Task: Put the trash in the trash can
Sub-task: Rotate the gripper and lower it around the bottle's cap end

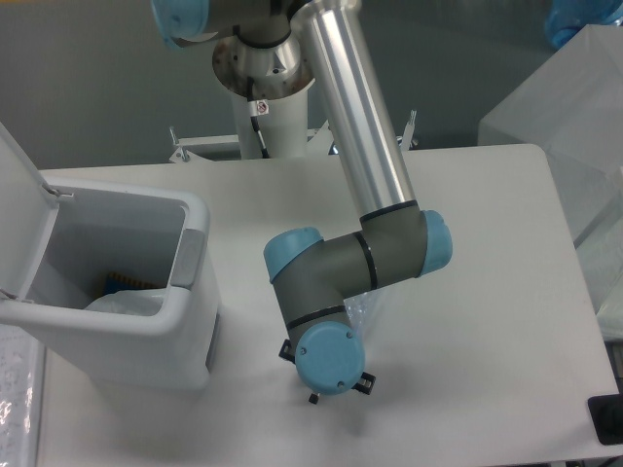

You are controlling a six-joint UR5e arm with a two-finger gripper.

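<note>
Even, diffuse overhead light, bright overall, slightly cool cast. White matte tabletop is near blown out, with little surface texture. Shadows are soft: a faint patch under the grey-and-blue robot arm wrist and a darker band along the right side of the large white rectangular plastic bin. A broad specular streak runs down the polished silver arm tube. Resolution is low with mild softness throughout. Translucent sheeting at top right is hazy. No obvious motion blur; edge distortion is hard to judge.
</note>
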